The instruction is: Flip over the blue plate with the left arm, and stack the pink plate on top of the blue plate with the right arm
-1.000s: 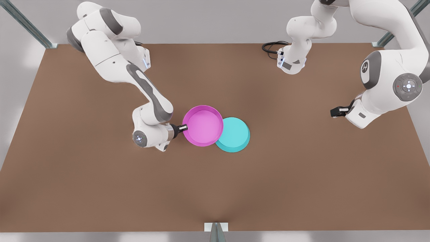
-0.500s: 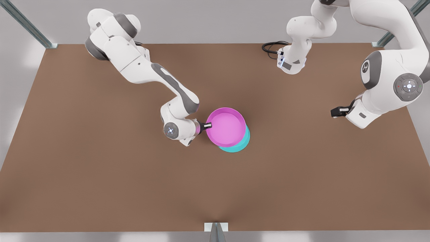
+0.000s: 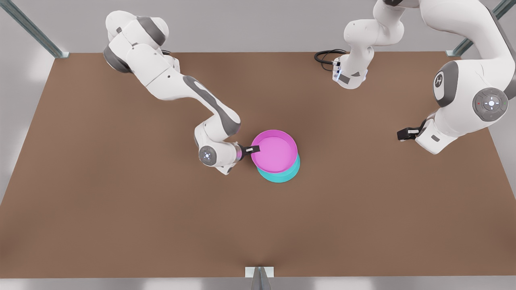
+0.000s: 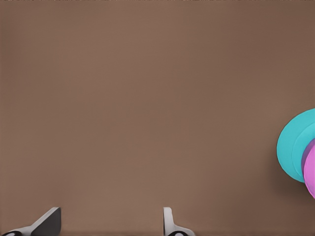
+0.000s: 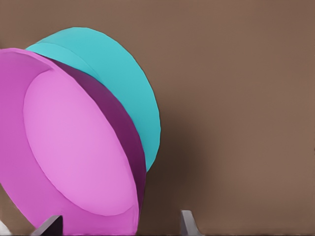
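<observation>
The pink plate (image 3: 275, 151) (image 5: 74, 147) lies rim up on the blue plate (image 3: 282, 176) (image 5: 123, 83) near the table's middle. It is offset slightly toward the back, so a cyan crescent shows in front. The blue plate seems to lie base up. My right gripper (image 3: 253, 150) (image 5: 118, 223) is at the pink plate's rim on the front view's left, open, with the rim loose between its fingers. My left gripper (image 3: 404, 133) (image 4: 108, 223) waits open above bare table at the front view's right. From there both plates, blue (image 4: 290, 147) and pink (image 4: 311, 169), show far off.
The brown table (image 3: 121, 209) spreads wide around the plates. A black cable (image 3: 324, 56) loops by an arm base at the back. Metal frame posts (image 3: 36, 34) stand at the back corners, and a bracket (image 3: 259, 274) sits at the front edge.
The right arm carried the pink plate toward the front view's right until it covered the blue plate. In the last half second the pink plate settled lower. The left arm stayed still.
</observation>
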